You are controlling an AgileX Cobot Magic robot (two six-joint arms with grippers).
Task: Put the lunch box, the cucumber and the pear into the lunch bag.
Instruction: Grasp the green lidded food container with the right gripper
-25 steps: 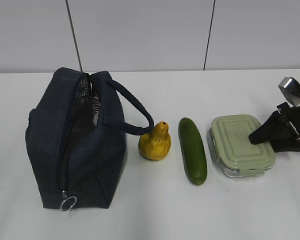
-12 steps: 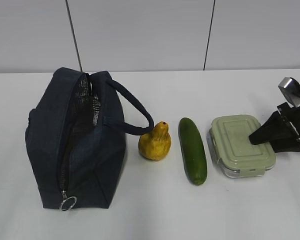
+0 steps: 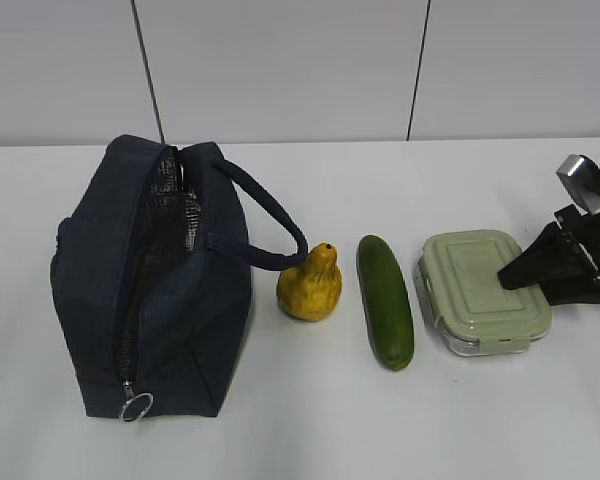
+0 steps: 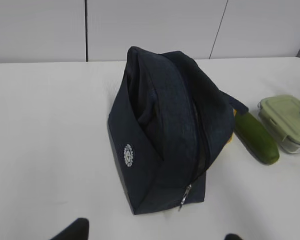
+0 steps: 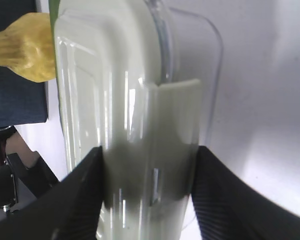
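Note:
The dark navy lunch bag [image 3: 150, 280] lies on the white table at the left, its zipper open and the ring pull [image 3: 135, 406] at its near end; it also stands in the middle of the left wrist view [image 4: 165, 130]. The yellow pear [image 3: 311, 284] stands right of the bag, beside the dark green cucumber [image 3: 385, 300]. The lunch box [image 3: 480, 290] with its sage-green lid lies at the right. My right gripper [image 3: 525, 268] grips the box's right side, and its fingers [image 5: 80, 195] press on lid and base. My left gripper [image 4: 152, 235] is open and empty, well short of the bag.
A grey panelled wall runs behind the table. Bare white table [image 3: 380, 420] lies in front of the objects and to the left of the bag [image 4: 45, 125].
The lunch box has not shifted in the right gripper's hold. Nothing else has moved.

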